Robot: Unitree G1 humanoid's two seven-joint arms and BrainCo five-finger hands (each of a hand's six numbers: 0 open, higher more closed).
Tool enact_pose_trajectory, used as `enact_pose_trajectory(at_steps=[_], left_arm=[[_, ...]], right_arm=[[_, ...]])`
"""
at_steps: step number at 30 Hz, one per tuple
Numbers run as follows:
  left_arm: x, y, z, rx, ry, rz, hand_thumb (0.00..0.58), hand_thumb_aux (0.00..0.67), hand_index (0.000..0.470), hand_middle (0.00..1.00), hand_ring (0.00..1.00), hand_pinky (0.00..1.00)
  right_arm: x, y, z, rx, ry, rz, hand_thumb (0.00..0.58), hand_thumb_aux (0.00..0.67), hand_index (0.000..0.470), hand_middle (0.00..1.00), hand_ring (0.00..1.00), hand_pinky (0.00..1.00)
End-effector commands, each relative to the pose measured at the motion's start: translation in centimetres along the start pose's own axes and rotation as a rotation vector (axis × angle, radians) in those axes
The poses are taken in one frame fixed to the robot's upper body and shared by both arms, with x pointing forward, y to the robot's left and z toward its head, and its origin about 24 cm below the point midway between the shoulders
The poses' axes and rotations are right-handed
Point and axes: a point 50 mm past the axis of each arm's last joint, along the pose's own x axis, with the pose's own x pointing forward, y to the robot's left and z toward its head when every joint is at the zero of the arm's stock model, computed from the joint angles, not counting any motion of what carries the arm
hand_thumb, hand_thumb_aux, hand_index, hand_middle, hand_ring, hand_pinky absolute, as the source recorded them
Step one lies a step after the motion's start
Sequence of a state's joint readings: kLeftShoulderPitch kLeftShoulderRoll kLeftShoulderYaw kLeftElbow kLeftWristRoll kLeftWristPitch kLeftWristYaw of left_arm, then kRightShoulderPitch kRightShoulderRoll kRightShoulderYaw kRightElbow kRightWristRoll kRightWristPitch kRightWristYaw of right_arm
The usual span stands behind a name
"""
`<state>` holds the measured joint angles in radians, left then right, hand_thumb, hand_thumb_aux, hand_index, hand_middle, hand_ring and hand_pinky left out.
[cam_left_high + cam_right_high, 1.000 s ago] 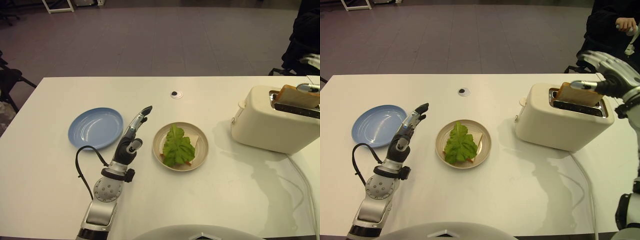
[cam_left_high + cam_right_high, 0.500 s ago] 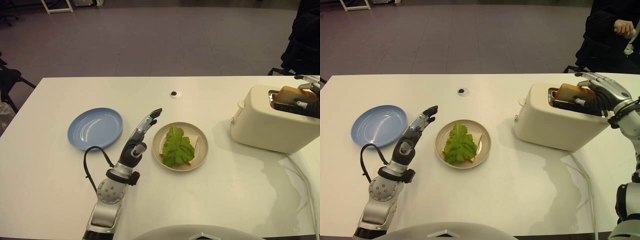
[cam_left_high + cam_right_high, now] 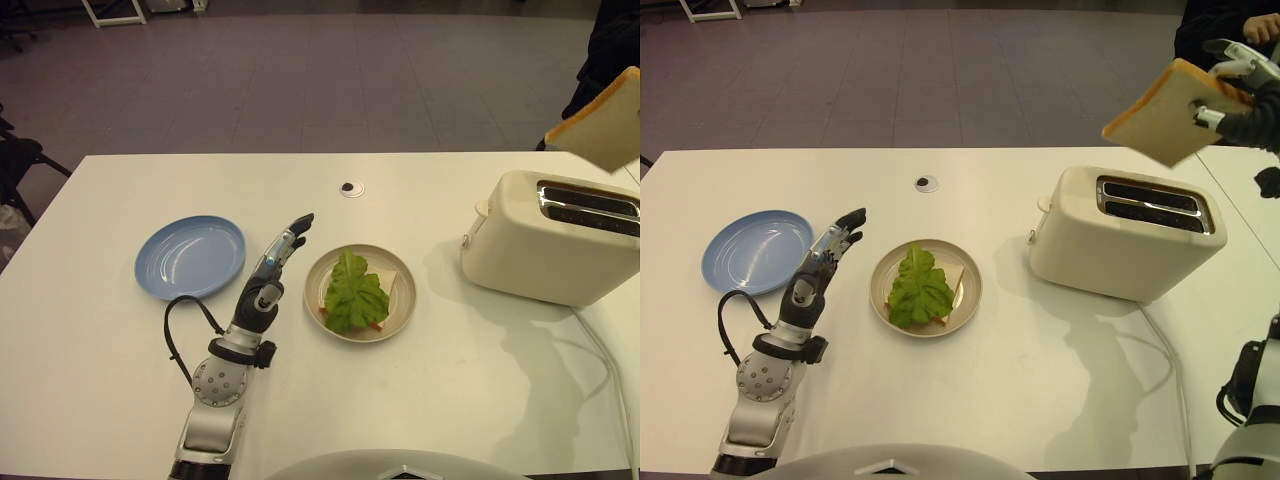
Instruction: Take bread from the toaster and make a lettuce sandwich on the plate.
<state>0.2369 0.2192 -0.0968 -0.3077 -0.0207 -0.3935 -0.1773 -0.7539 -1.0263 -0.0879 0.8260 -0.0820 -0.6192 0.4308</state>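
The bread [image 3: 1162,115] has left the toaster [image 3: 1125,235]; your right hand [image 3: 1252,105] pinches it, clear above the toaster's right end. Your left hand [image 3: 818,268], fingers spread, sits well left of the toaster beside the plate [image 3: 975,287] of lettuce [image 3: 918,290]. Topping remains.

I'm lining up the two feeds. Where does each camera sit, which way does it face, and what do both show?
Left eye view: on the head, facing forward and down at the table; shows the left hand, open beside the beige plate.
Right eye view: slightly to the right, same facing; shows the right hand holding the bread slice above the toaster.
Shared: table, lettuce on the beige plate, blue plate, toaster.
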Motion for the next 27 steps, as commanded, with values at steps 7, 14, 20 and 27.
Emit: enact_pose_trajectory(at_steps=[7, 14, 20, 27], left_arm=[[-0.1, 0.3, -0.7, -0.009, 0.017, 0.019, 0.000, 0.000, 0.000, 0.00, 0.00, 0.00], [0.1, 0.6, -0.5, 0.013, -0.008, 0.019, 0.000, 0.000, 0.000, 0.00, 0.00, 0.00], [0.2, 0.3, -0.2, 0.035, -0.020, -0.001, 0.000, 0.000, 0.000, 0.00, 0.00, 0.00], [0.1, 0.0, 0.1, 0.068, -0.021, -0.013, 0.000, 0.000, 0.000, 0.00, 0.00, 0.00]], right_arm=[[1.0, 4.6, 6.8, 0.702, -0.312, 0.299, 0.580, 0.670, 0.470, 0.00, 0.00, 0.00], [1.3, 16.3, 11.1, 0.913, -0.153, 0.681, 0.580, 0.670, 0.470, 0.00, 0.00, 0.00], [0.3, 22.8, 11.7, 0.836, -0.042, 0.841, 0.580, 0.670, 0.470, 0.00, 0.00, 0.00], [-0.1, 25.4, 11.3, 0.800, 0.015, 0.911, 0.580, 0.670, 0.470, 0.00, 0.00, 0.00]])
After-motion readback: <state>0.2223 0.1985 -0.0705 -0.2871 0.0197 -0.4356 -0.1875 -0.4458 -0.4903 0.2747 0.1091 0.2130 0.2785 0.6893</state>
